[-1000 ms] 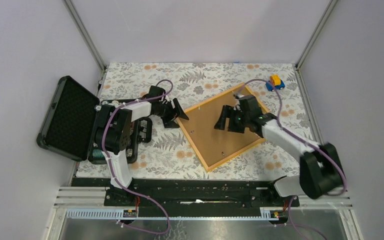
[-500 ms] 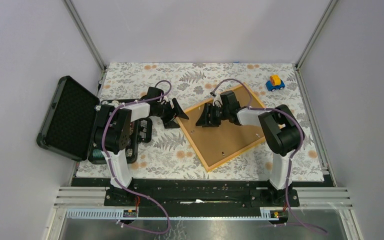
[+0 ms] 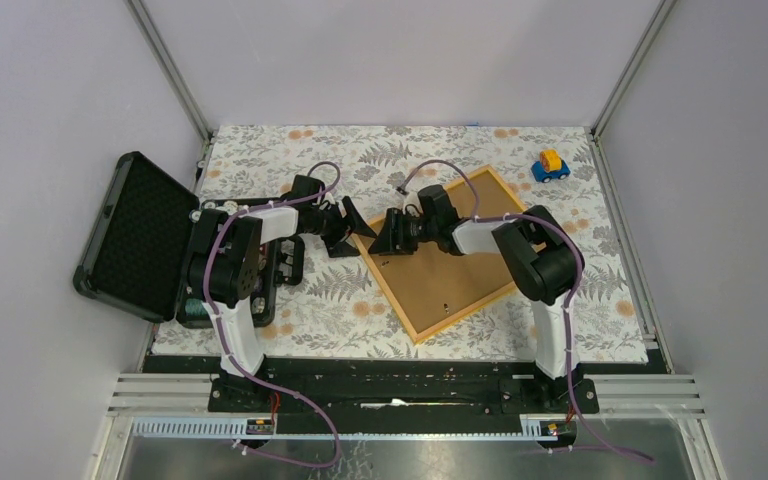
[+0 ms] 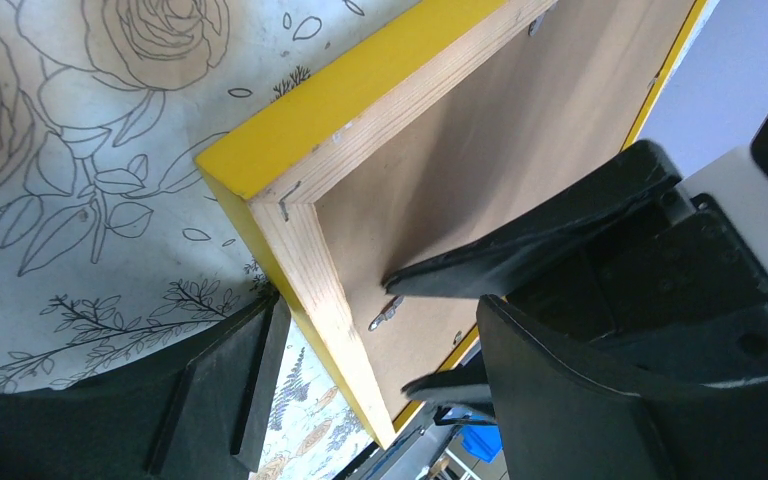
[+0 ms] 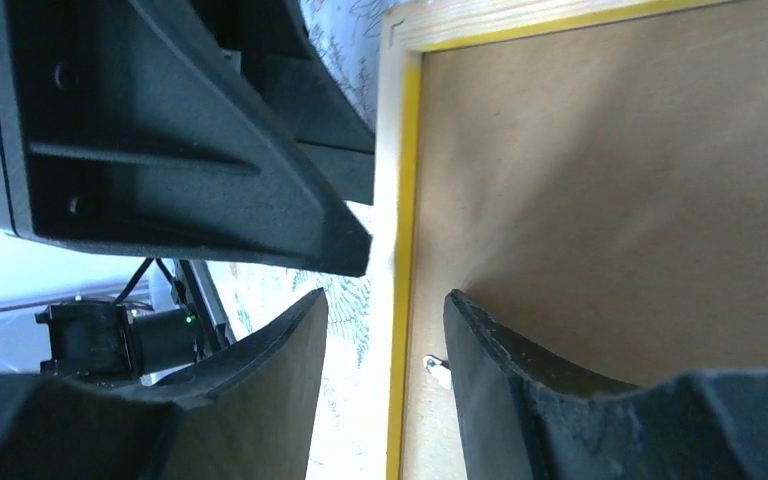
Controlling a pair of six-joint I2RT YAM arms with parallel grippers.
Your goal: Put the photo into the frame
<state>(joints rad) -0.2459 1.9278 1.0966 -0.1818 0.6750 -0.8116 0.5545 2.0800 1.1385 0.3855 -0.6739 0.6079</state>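
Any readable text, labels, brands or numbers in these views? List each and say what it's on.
None readable in any view.
The frame and its backing board show only bare wood and small metal tabs.
The toy car, black case and tablecloth carry no legible marks at this size.

Frame (image 3: 388, 291) on table (image 3: 290, 320) centre; case (image 3: 135, 235) left; toy car (image 3: 550, 165) behind-right; left tool (image 3: 352, 225), right tool (image 3: 385, 240) at frame's left corner
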